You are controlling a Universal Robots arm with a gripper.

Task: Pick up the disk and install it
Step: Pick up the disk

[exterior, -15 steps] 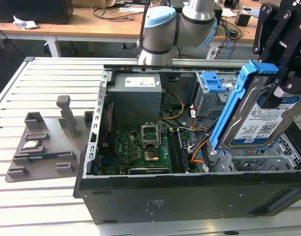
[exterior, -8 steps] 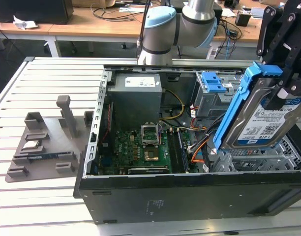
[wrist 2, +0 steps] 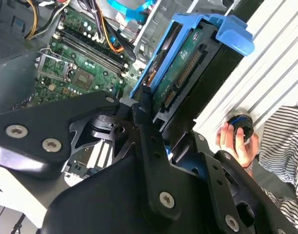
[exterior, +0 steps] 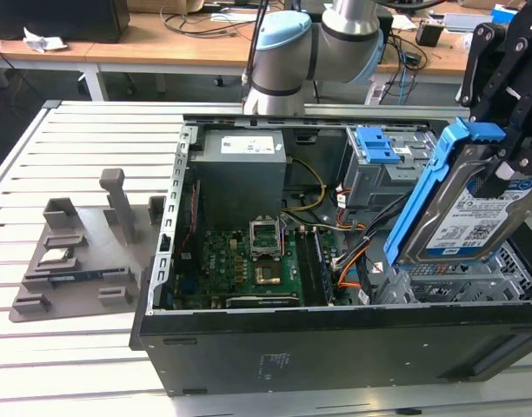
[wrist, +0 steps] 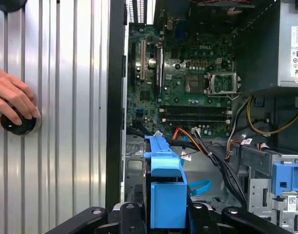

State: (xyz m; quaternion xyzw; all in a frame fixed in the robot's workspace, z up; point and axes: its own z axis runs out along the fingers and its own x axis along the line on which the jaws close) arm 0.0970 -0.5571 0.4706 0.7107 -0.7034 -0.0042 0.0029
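Where the disk sits: we log the disk (exterior: 479, 213) off the table, carried in the gripper (exterior: 502, 169) above the open computer case (exterior: 335, 347), and not seated in any bay.
Disk attitude: on edge and tilted, with the labelled face toward the exterior camera.
Bracket: the blue bracket (exterior: 422, 195) frames the disk's edges; in the first wrist view we see it standing between the black fingers (wrist: 127, 214).
Gripper: clenched on the disk, with a finger on either side of the bracket.
Drive cage: the grey drive cage (exterior: 379, 152) with a blue latch sits inside the case, near the gripper on the exterior view's right side and apart from the disk.
Cables: the orange, yellow and black cables (exterior: 353, 252) run lower than the gripper, between it and the board.
Motherboard: the green motherboard (exterior: 249, 261) lies on the case floor, below the gripper and farther off than the cables.
Power supply: the grey power supply (exterior: 240, 169) is at the case end away from the gripper.
Table: the slatted metal table (exterior: 75, 139) lies under the case.
Fixture tray: the grey fixture tray (exterior: 83, 252) lies on the slats, well apart from the gripper.
Hand: a person's hand (wrist: 12, 105) rests on a round black knob (wrist: 17, 126) outside the case wall, to one side of the gripper.
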